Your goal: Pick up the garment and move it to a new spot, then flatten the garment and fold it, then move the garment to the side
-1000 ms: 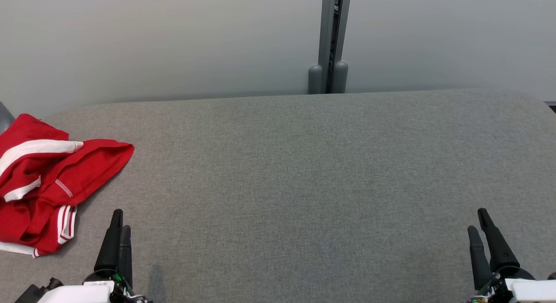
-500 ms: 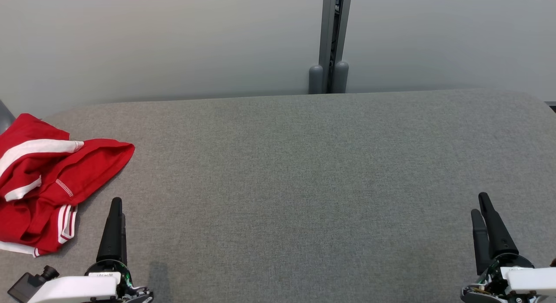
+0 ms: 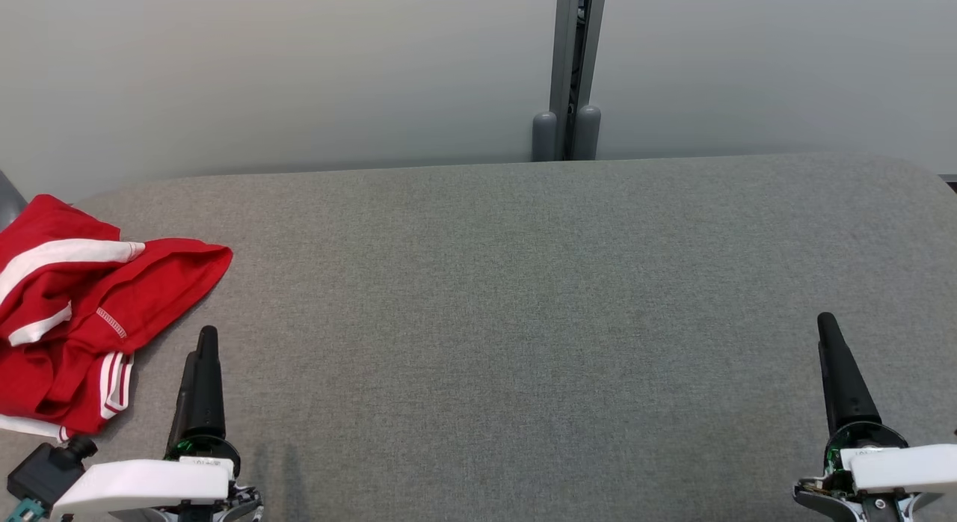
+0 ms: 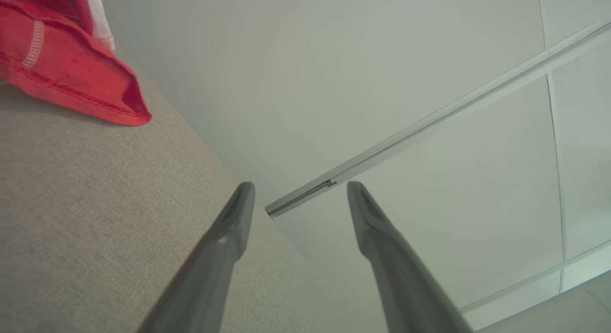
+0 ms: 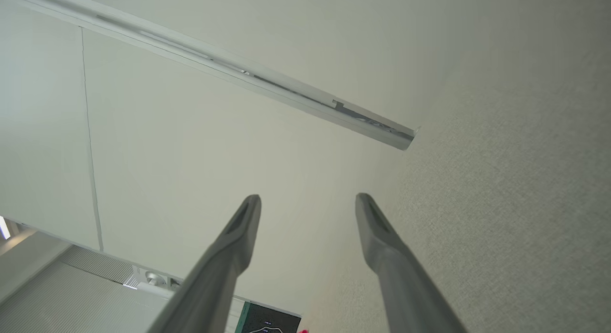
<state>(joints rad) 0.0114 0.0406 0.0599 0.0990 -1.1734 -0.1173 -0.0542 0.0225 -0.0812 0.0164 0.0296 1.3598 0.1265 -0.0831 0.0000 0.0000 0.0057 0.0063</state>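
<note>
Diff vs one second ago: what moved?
The left gripper and right gripper rose a little over the grey surface, each rolling edge-on to the head view. Both stayed open, holding nothing. The red garment lies crumpled at the left, unmoved.

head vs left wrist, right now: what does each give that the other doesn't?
Head: the right pincer, the table's full width, and most of the crumpled red garment at its left end, white stripes included.
Left wrist: the left pincer seen along its fingers, open and empty, plus panel seams higher up the wall.
Both: garment, table, left pincer, wall, post.
</note>
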